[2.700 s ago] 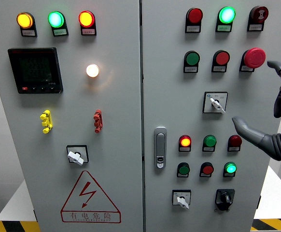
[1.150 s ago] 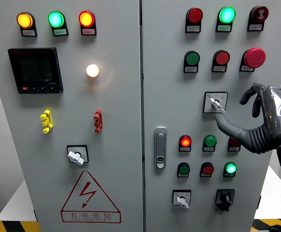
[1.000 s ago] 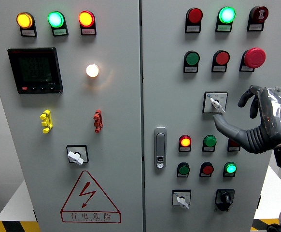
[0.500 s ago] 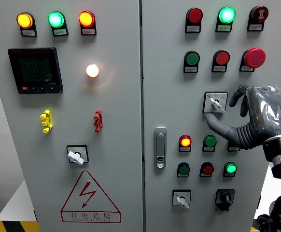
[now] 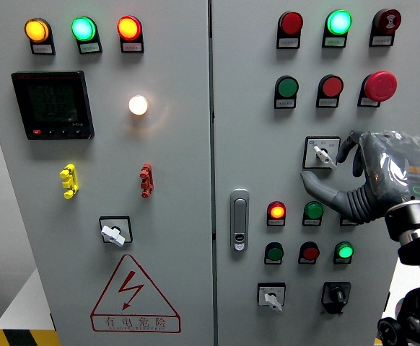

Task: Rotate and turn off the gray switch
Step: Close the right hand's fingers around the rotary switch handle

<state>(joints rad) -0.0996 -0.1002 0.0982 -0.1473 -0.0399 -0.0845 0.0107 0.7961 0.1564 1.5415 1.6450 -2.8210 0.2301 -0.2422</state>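
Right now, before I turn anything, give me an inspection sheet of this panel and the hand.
Surface: grey cabinet doors, upright, seam between the two.
Job's things: gray switch on the right door, lever pointing down-right; not yet gripped.
Clutter: two similar rotary switches, a black one, red mushroom button, lit lamps, meter display, door handle.
Grippers: right hand beside the switch, thumb below it, index finger curled at its right edge; contact unclear. Left hand not in view.
Cables: black cable by the right hand's wrist.
Surroundings: yellow-black floor tape at lower left.
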